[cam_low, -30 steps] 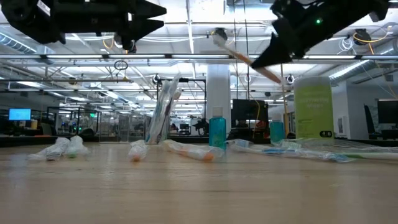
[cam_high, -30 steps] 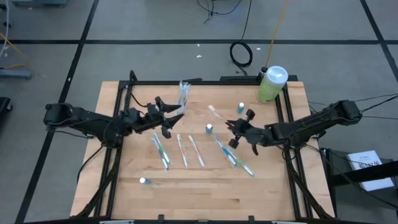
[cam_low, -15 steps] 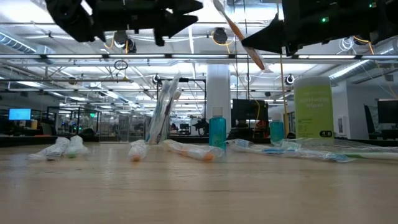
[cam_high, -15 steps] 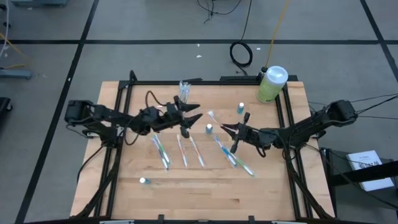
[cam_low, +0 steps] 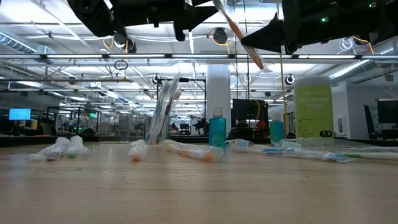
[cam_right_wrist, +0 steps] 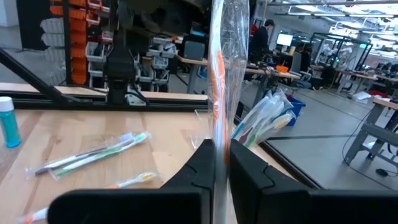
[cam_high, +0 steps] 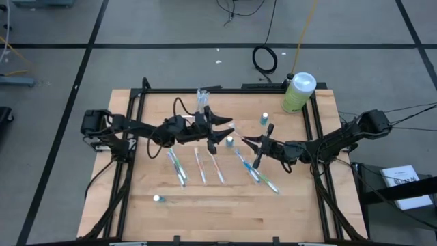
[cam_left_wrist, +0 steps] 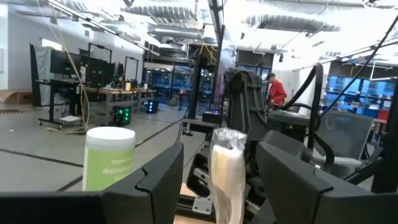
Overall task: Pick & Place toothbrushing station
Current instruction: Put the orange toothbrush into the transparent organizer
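Observation:
The toothbrushing station (cam_high: 201, 100), a clear holder with toothbrushes standing in it, is at the table's far middle; it also shows in the low view (cam_low: 163, 112) and the right wrist view (cam_right_wrist: 266, 121). My right gripper (cam_high: 247, 141) is shut on a wrapped toothbrush (cam_high: 236, 128) with an orange handle, held high above the table's middle. My left gripper (cam_high: 224, 131) is open. Its fingers (cam_left_wrist: 160, 177) stand on either side of the toothbrush's free end (cam_left_wrist: 225, 163), with a gap on each side. My right gripper pinches the wrapped toothbrush's handle (cam_right_wrist: 220, 134) between its two fingers. The fingers come about level from the table's right side. The toothbrush (cam_low: 239, 34) is lifted clear and slants steeply up from the fingers toward my left gripper.
Several wrapped toothbrushes (cam_high: 199, 165) lie across the table's middle, more of them left of centre. Small blue bottles (cam_high: 263, 119) stand nearby, and a small tube (cam_high: 158, 198) lies near the front left. A green bottle with a white cap (cam_high: 298, 91) stands at the far right corner.
My left gripper has moved toward the table's right edge, past the station, until its open fingers stand around the toothbrush's free end. My right gripper has turned at the wrist, tipping the held toothbrush from a shallow slant to a steeper one.

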`<state>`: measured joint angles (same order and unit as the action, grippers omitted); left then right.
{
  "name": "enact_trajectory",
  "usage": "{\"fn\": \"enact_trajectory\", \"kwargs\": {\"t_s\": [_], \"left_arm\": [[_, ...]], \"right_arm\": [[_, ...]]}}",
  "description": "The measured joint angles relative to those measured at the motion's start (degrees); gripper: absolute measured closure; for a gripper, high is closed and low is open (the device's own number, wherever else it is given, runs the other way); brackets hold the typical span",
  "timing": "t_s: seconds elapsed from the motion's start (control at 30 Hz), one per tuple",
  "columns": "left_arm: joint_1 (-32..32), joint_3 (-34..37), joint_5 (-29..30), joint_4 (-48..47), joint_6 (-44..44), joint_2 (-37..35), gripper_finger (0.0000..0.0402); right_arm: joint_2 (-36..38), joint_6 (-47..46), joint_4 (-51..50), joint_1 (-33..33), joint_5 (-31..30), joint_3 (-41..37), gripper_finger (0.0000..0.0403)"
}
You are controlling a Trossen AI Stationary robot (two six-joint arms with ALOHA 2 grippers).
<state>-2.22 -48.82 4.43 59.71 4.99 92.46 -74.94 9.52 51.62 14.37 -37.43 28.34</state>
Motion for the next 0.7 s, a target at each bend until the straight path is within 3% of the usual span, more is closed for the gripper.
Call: {"fn": "enact_trajectory", "kwargs": {"t_s": [0.27,0.7], "left_arm": [[0.0,-0.3,0.0,-1.3,0.7,0.0,0.021],[-1.1,-0.3,-1.2,-1.7,2.6,0.0,0.0361]], "right_arm": [[0.0,0.2,0.0,0.0,0.0,0.0,0.0389],[0.0,0.1,-0.7,-0.2,-0.4,0.0,0.0382]]}}
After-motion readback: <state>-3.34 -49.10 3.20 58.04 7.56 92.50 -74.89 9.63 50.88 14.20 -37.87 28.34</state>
